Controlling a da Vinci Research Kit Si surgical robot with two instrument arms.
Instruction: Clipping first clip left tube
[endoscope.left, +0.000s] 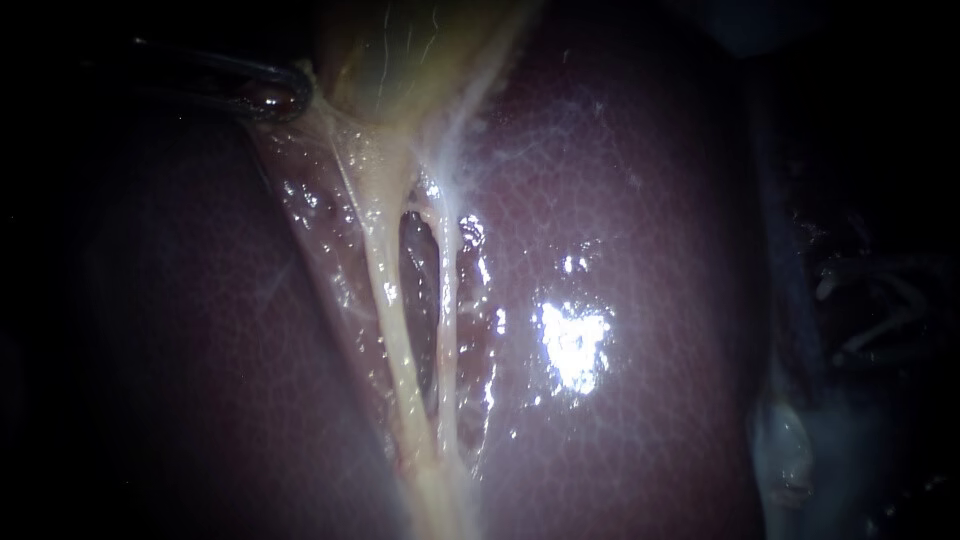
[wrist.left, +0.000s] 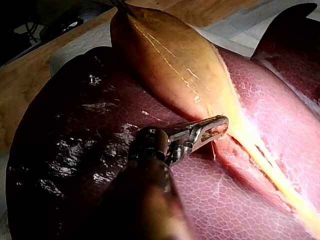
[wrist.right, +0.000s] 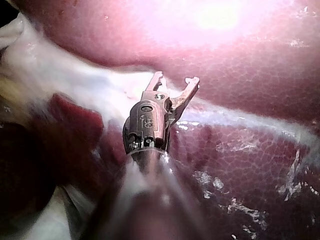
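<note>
The gallbladder neck was clamped in the jaws of the left instrument, likely to tension the unclipped left tube over the liver, while the right instrument was seen with jaws apart, loaded with an open clip.

Endoscope view: illumination is concentrated at the centre and falls off to near black toward every edge. A strong glare patch sits on the liver, with smaller glints beside the left tube. The left instrument lies in deep shadow.

Left wrist view: uneven light, harsh over the tubes. The gallbladder carries thin highlights, and the liver beside the shaft is dark with scattered glints.

Right wrist view: an overexposed hotspot ahead of the right instrument bleaches the liver surface.
</note>
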